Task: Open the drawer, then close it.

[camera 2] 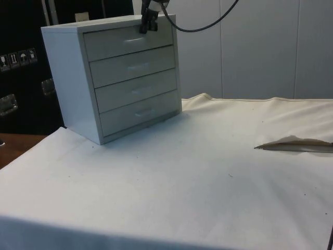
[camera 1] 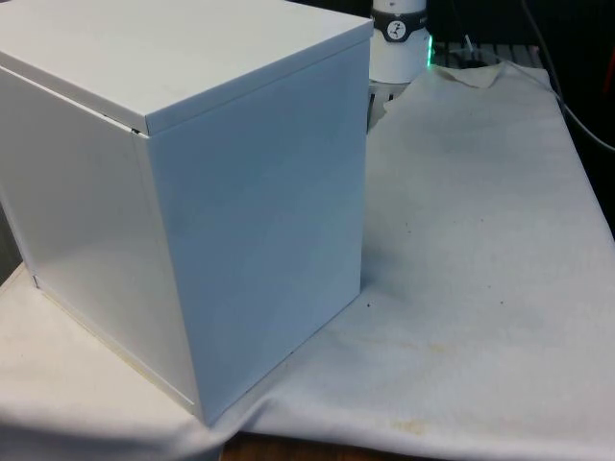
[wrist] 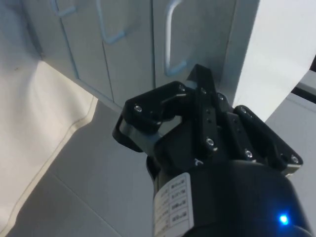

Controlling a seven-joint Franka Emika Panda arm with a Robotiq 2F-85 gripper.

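In the front view the chest of drawers [camera 1: 192, 192] turns its plain back and side to the camera, so its drawers and the claw are hidden there. In the side view the claw [camera 2: 149, 24] is near the top drawer [camera 2: 129, 41], at 1 o'clock from its handle [camera 2: 126, 40]; the arm above is cut off. In the wrist view the claw [wrist: 197, 94] looks clenched, holding nothing. A label on its body cannot be read. The chest is white, with four closed drawers, and stands on the tabletop [camera 2: 171, 172] at its far left in the side view.
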